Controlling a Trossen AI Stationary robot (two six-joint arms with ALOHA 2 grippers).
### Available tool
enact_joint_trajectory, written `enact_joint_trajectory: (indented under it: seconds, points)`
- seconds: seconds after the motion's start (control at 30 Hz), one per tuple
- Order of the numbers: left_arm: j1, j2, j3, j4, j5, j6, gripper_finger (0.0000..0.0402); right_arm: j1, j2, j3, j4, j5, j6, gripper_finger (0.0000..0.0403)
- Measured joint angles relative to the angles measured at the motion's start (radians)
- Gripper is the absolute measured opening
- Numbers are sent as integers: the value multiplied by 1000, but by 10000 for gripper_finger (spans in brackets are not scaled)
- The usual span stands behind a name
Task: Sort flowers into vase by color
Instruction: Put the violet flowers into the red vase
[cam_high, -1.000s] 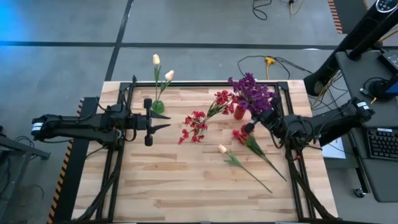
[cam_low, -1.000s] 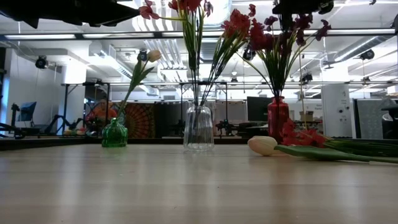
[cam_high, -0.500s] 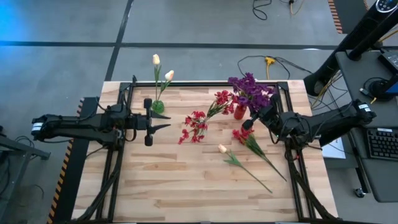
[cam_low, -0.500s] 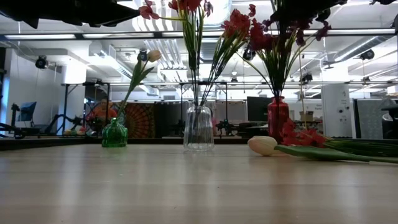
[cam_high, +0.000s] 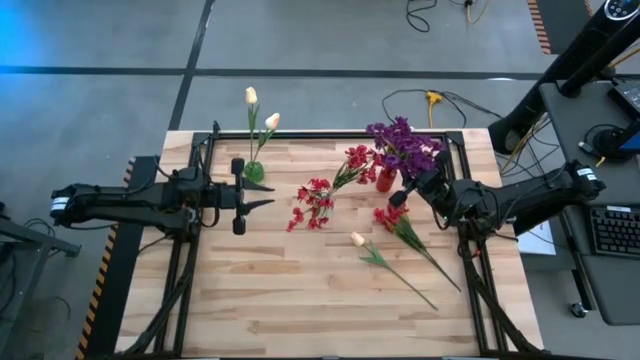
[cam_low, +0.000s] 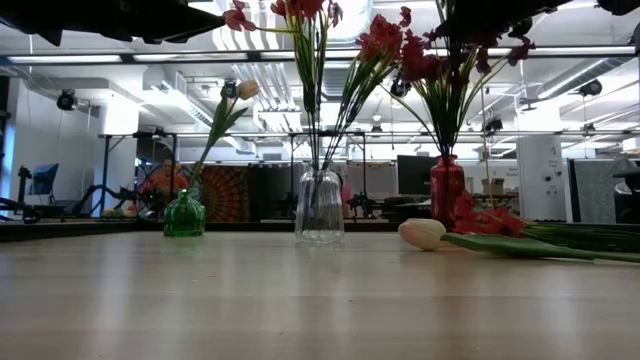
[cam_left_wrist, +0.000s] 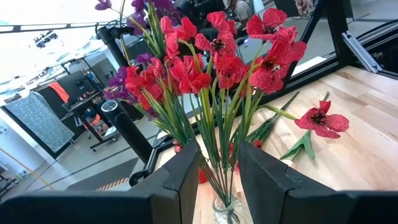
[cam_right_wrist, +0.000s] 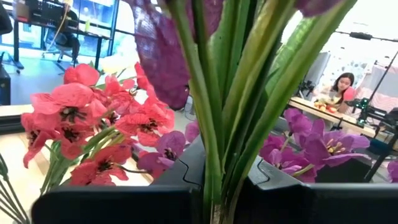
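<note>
Three vases stand along the far side of the table (cam_high: 300, 300), and the red vase (cam_high: 385, 181) is the landmark here. It holds the purple flowers (cam_high: 402, 145), so that colour is gathered in one place. The right gripper (cam_high: 418, 186) sits just beside this vase, its fingers closed around green stems with purple petals, judging by the right wrist view; it looks to be feeding one more purple stem down into the vase. Left of the red vase, the clear vase (cam_low: 319, 205) holds the red flowers (cam_high: 315, 200), and farther left the green vase (cam_high: 254, 171) holds two cream tulips (cam_high: 260, 108). On the near side of the red vase, a loose red flower (cam_high: 392, 217) and a cream tulip (cam_high: 358, 239) lie flat on the wood, unsorted. The left gripper (cam_high: 240, 196) waits well left of the red vase, facing the clear one, fingers slightly apart and empty
</note>
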Motion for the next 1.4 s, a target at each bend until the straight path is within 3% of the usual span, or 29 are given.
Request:
enact_joint_trajectory:
  seconds: [1.4]
  points:
    - [2, 0, 0, 1, 0, 4, 95, -52, 71, 0, 74, 0, -33, 28]
